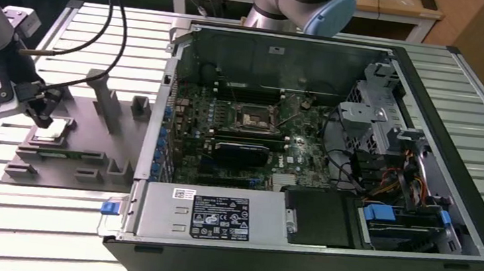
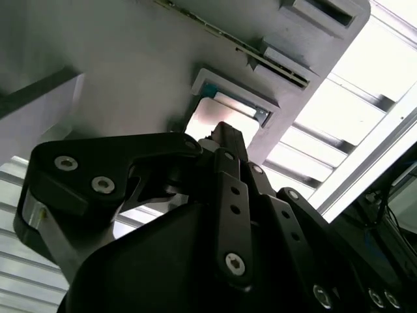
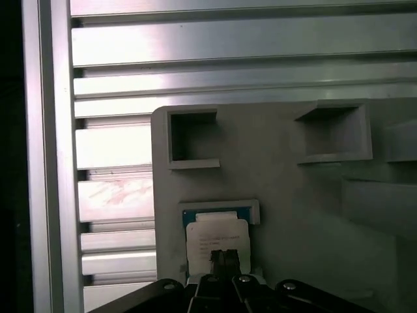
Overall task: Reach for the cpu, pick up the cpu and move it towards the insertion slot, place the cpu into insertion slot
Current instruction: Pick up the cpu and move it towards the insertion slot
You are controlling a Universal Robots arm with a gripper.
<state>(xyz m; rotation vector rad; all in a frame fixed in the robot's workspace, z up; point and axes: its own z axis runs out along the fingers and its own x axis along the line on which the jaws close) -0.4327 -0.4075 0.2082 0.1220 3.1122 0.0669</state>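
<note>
Presently the tool (image 3: 225, 262), fingertips together, hangs just above the cpu (image 3: 217, 235), which lies in a recess of the grey fixture block (image 3: 293, 195).

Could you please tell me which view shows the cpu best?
The first wrist view: the small flat silvery square cpu lies face-on, nearly whole. The second wrist view shows it partly behind the black gripper; the exterior view shows it small, oblique.

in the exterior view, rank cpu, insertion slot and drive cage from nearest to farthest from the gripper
1. cpu, directly below the gripper, on the grey fixture block.
2. insertion slot, mid-motherboard inside the case.
3. drive cage, towards the exterior view's right.
</note>
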